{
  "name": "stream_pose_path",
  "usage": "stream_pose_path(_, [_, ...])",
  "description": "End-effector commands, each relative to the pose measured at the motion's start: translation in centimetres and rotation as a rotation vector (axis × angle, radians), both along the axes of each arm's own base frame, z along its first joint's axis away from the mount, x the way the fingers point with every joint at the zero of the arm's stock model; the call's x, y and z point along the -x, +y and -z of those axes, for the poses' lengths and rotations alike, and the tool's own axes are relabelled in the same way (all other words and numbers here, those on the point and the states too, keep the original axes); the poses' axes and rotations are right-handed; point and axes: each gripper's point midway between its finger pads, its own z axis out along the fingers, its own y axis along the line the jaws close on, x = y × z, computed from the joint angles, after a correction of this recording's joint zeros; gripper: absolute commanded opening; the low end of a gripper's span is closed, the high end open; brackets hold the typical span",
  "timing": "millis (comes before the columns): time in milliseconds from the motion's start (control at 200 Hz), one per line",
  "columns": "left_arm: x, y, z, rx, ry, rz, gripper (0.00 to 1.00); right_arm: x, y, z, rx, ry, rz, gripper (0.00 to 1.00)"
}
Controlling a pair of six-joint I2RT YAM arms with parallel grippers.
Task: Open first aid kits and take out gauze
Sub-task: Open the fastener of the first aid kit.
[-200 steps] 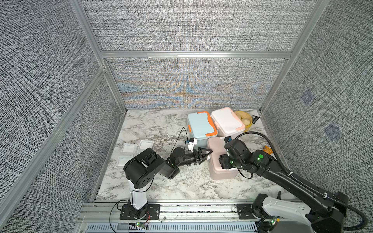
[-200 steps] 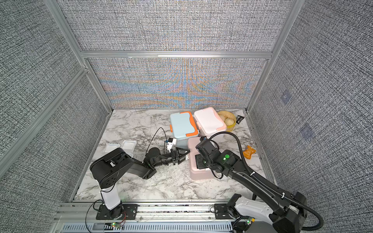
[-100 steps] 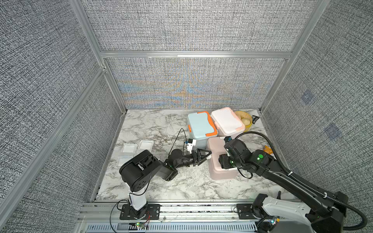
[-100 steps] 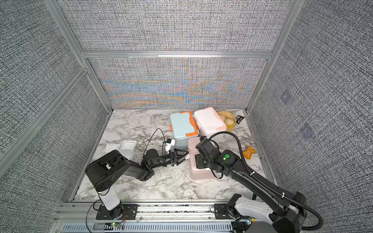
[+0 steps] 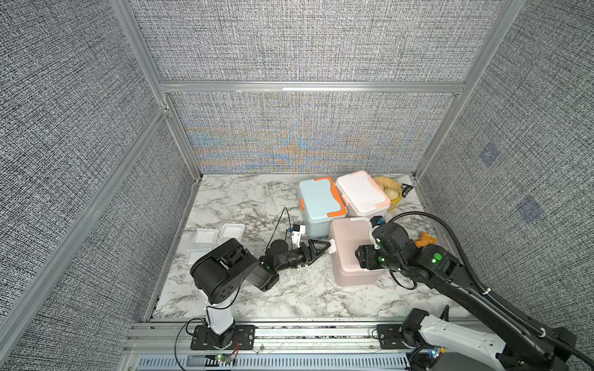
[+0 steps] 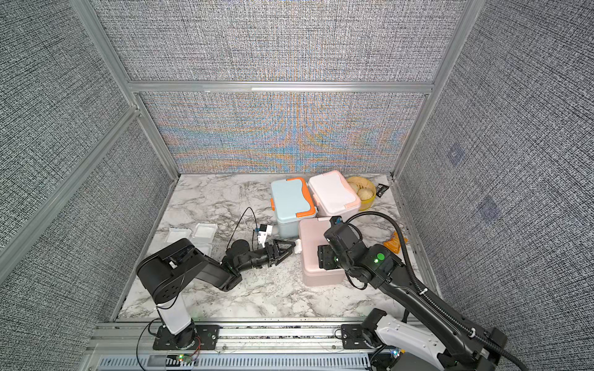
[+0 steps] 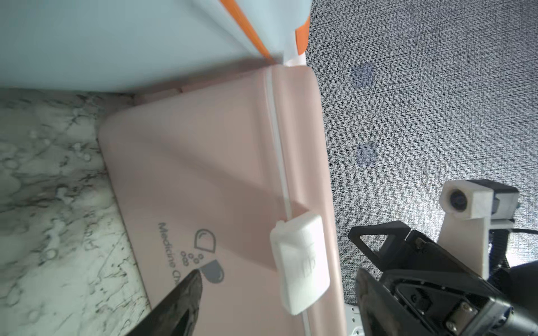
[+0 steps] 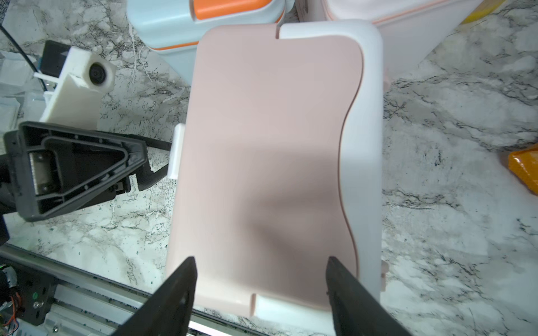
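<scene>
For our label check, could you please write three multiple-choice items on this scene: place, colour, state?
1. Which rounded plastic box stands nearest the metal front rail? A. dusty pink box B. light blue box C. white box
2. Pink box's side latch colour? A. orange B. white C. black
3. Pink box's lid? A. shut B. propped open C. removed
A: foremost in both top views. B: white in the left wrist view. A: sits flush, no gap showing.
</scene>
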Motion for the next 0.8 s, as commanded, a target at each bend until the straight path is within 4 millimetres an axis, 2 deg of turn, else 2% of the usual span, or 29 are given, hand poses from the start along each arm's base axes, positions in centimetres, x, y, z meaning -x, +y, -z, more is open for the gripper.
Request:
stream_pose_path(0, [-0.1, -0.2, -0.8, -0.017, -0.036, 0.007, 0.82, -0.6, 0.7, -0.3, -0.006, -0.007, -0.028, 0.72])
stream_pose_path(130, [-0.2, -0.5, -2.2, -0.005, -0.048, 0.02, 0.82, -1.1, -0.6, 0.5, 0.004, 0.018, 0.019, 0.72])
stream_pose_path(265, [-0.3, -0.7, -2.4, -0.029, -0.046, 0.023, 0.82, -1.4, -1.5, 0.4, -0.01, 0.021, 0.047, 0.75])
stream_pose_path(280, [-0.4, -0.7, -2.5, -0.03, -0.045, 0.024, 0.82, -1.1, -1.8, 1.5, 0.006, 0.045, 0.047, 0.75])
stream_pose_path(550, [-0.3, -2.1, -3.7, -0.03, -0.058, 0.057, 0.82, -0.9, -2.1, 2.2, -0.002, 0.064, 0.052, 0.75])
stream_pose_path(791, [-0.2, -2.0, -4.5, -0.035, -0.066, 0.054, 0.82, -1.0, -2.1, 2.2, -0.008, 0.066, 0.052, 0.75])
